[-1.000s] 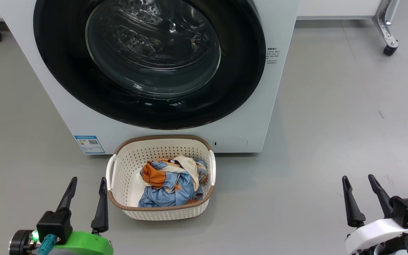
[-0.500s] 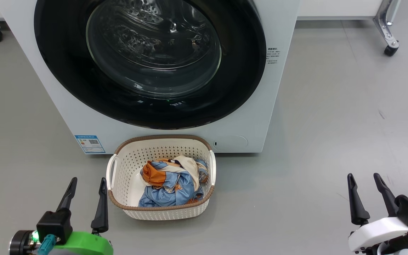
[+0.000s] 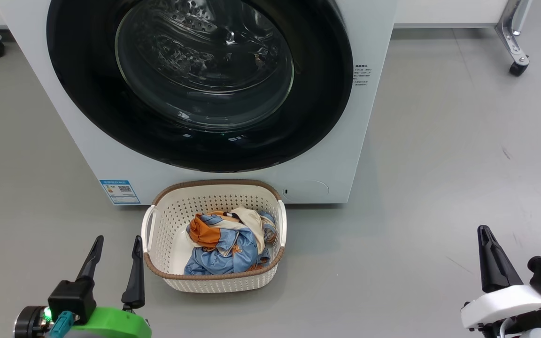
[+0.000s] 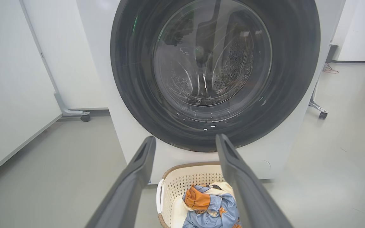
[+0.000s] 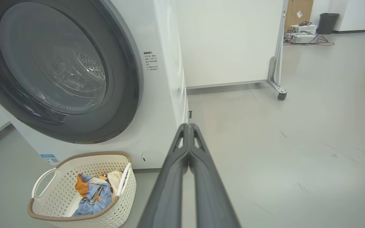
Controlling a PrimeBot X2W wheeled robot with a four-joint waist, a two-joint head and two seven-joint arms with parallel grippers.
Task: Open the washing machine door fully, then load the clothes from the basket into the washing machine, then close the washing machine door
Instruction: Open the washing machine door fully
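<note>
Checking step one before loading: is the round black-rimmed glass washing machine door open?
No, the round black-rimmed glass door lies shut, flush against the front of the white washing machine.

A blue-edged sticker [image 3: 119, 191] is sitting low on the left of the washing machine [image 3: 327, 155] front. Small dark print [image 3: 361, 75] is showing right of the door [image 3: 87, 94]. Both are too tiny to read.

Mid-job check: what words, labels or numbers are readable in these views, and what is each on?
Blue-edged sticker low on the big white front-loading washing machine's front: QR-like square and small print, too small to read.
Grey printed block right of the round black-rimmed door: too small to read.
Nothing can be quoted.
</note>
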